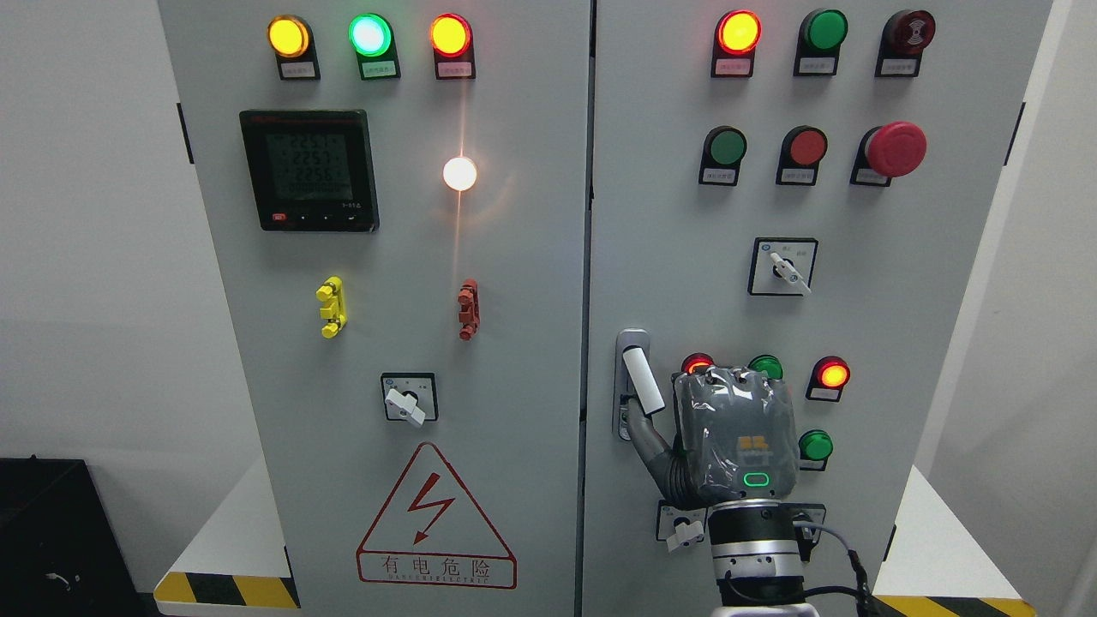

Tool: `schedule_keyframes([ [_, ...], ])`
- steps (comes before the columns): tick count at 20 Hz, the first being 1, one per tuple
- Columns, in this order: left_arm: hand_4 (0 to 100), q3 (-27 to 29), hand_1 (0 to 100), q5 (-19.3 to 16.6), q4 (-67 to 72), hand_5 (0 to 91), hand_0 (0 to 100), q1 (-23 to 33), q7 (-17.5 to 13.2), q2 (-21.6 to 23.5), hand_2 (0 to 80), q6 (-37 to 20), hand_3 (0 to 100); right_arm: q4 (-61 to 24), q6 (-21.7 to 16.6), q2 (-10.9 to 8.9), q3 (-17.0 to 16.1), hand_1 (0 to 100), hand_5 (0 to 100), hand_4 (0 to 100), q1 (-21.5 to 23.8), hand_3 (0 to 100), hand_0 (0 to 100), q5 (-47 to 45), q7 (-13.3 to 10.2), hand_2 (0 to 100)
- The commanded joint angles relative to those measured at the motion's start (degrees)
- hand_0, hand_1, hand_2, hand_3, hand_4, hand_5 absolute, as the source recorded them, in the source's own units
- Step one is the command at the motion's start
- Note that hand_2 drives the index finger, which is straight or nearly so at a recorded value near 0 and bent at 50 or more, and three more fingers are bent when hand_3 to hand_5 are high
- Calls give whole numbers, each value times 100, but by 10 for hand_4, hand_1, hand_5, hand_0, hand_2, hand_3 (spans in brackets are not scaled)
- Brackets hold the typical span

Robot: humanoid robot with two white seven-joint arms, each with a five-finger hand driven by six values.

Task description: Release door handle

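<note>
Right hand (735, 437) low right of centre, back facing us, wrist upright, one finger (644, 433) reaching up-left under the tilted handle (642, 382); whether it grips, can't tell.

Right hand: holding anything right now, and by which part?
The right hand has a finger hooked behind the lower end of the white door handle; full grasp cannot be told.

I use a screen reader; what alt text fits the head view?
The robot's right hand reaches a finger behind the white door handle on a grey electrical cabinet. Its two doors carry indicator lamps, a red emergency stop button and a digital meter.
</note>
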Motion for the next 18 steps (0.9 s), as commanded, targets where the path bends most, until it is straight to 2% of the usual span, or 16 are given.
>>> schedule_keyframes([
  [1,0,0,556,3,-1,0,120,97,1,0,0,-5,0,-8,-9,9,-36,410,1000,1000,7,1000,515,-2,16,977],
  [18,0,0,556,3,-1,0,120,97,1,0,0,-5,0,-87,26,-9,-36,433,1000,1000,16,1000,491,7,16,977],
])
